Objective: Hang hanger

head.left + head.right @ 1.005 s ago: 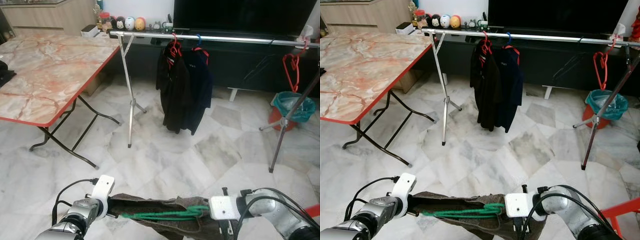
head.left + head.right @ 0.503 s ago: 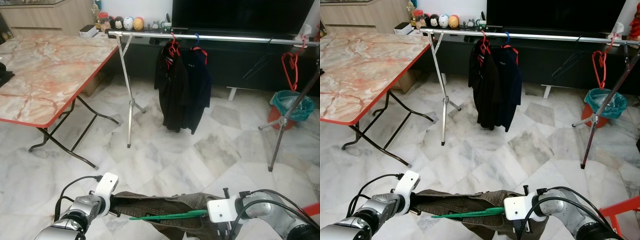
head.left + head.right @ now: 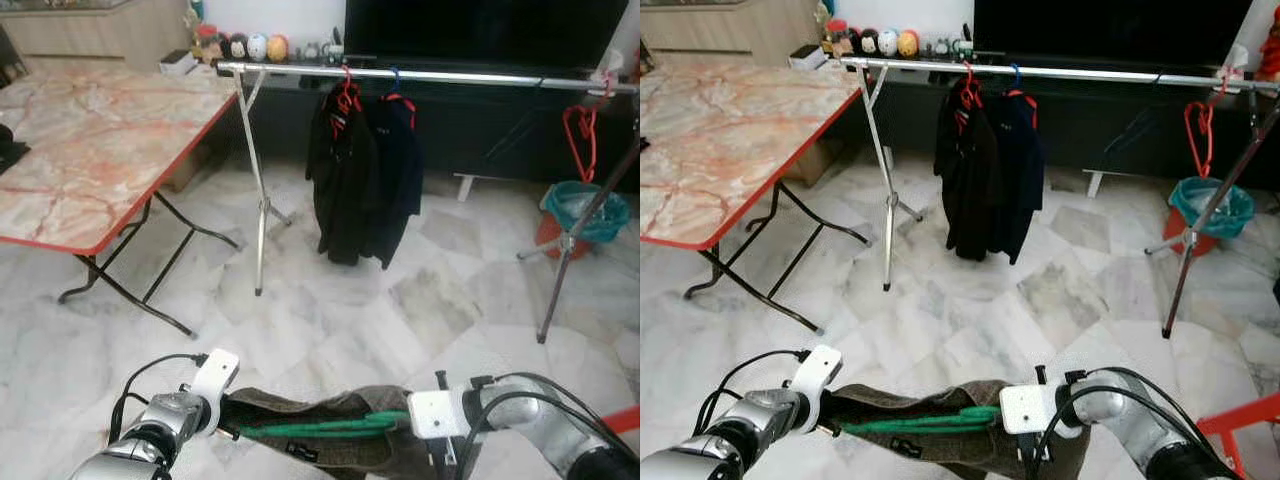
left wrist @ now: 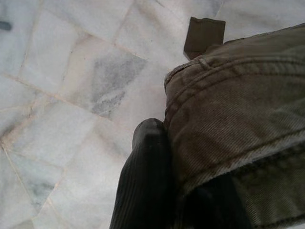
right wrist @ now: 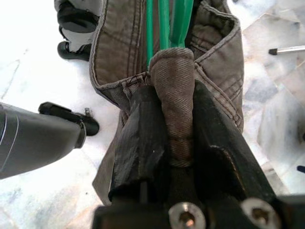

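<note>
At the bottom of the frame, a green hanger (image 3: 320, 428) lies threaded through an olive-brown garment (image 3: 330, 445), stretched between both claws. The right claw (image 5: 170, 114) is pressed together on a rolled fold of the cloth beside the hanger; the left claw (image 4: 164, 157) pinches the garment's other edge. This looks like the step of fitting the garment onto the hanger. Next, the hanger's hook must reach the clothes rail (image 3: 450, 76) at the upper centre, well away, beside the dark jackets (image 3: 362, 180).

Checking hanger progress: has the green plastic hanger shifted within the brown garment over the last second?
Cannot tell; the green plastic hanger lies across the brown garment much as before.
</note>
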Motion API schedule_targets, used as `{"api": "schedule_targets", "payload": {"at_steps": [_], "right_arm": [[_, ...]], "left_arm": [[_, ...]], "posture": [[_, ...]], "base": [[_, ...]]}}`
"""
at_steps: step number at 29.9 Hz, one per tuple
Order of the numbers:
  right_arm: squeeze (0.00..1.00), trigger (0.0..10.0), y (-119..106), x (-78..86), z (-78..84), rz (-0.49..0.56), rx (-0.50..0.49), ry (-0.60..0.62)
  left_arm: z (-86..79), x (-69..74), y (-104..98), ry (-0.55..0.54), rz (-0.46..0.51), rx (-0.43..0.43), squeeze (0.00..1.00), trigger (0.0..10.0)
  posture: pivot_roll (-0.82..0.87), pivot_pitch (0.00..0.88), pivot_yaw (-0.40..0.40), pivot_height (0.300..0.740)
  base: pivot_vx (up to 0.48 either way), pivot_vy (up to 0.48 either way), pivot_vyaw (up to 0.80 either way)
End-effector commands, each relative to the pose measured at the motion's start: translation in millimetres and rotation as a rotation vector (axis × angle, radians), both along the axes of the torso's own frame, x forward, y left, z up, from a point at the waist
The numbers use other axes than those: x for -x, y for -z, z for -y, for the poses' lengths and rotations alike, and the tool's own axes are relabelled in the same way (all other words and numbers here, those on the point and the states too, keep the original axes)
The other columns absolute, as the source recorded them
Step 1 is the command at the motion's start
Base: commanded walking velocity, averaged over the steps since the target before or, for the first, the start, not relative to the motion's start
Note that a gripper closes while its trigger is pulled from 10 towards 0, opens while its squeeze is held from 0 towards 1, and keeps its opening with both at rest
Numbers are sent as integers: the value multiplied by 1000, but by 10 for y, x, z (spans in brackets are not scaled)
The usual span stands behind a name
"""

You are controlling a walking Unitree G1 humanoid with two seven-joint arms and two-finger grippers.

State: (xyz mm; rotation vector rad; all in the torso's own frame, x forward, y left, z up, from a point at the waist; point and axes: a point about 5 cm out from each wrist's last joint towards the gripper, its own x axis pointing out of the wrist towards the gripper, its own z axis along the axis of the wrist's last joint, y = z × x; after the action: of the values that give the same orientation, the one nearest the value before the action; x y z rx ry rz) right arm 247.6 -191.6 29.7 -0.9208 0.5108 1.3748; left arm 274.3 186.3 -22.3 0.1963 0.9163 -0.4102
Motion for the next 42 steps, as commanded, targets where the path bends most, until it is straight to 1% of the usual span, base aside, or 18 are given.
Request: {"api": "schedule_targets", "payload": {"at_steps": [1,3,7,10,16,18,25,27,29,34,37,39,41,42], "right_arm": [[0,10000,-45,-12,46,7,8,-7],[0,10000,-46,-14,72,9,23,1],[0,10000,0,-46,157,45,100,27],[0,10000,29,-25,164,33,109,17],[0,10000,62,-41,189,60,151,32],[0,10000,65,-49,192,67,149,47],[0,10000,37,-185,190,190,162,107],[0,10000,17,-232,184,218,151,135],[0,10000,7,-252,168,231,146,135],[0,10000,21,-262,143,252,154,121],[0,10000,27,-271,125,265,141,128],[0,10000,9,-289,106,278,116,141],[0,10000,-37,-320,65,288,56,170],[0,10000,-48,-329,57,291,46,176]], "left_arm": [[-78,34,19,-13,-22,-24,0,10000],[-90,32,15,-16,-22,-28,0,10000],[-85,37,19,-11,-26,-25,0,10000],[-73,40,24,-8,-28,-23,0,10000],[-57,33,19,0,-29,-19,0,10000],[-52,34,19,4,-31,-15,0,10000],[-20,49,30,29,-47,-1,0,10000],[1,67,44,47,-58,4,0,10000],[10,80,54,55,-66,10,0,10000],[15,83,55,63,-70,11,0,10000],[20,87,57,70,-75,16,0,10000],[23,98,63,80,-81,17,0,10000],[19,105,69,81,-82,14,0,10000],[18,104,68,82,-82,14,0,10000]], "posture": [[73,7,22,740],[73,7,22,740],[71,0,22,740],[74,0,20,740],[72,0,22,740],[72,0,22,740],[70,0,25,740],[70,3,26,740],[69,2,26,740],[70,5,26,740],[73,7,26,740],[73,7,26,740],[73,7,26,740],[69,9,28,740]], "base": [[0,0,0],[0,0,0],[0,0,0],[0,0,0],[0,0,0],[0,0,0],[0,0,0],[0,0,0],[0,0,0],[0,0,0],[0,0,0],[0,0,0],[0,0,0],[0,0,0]]}}
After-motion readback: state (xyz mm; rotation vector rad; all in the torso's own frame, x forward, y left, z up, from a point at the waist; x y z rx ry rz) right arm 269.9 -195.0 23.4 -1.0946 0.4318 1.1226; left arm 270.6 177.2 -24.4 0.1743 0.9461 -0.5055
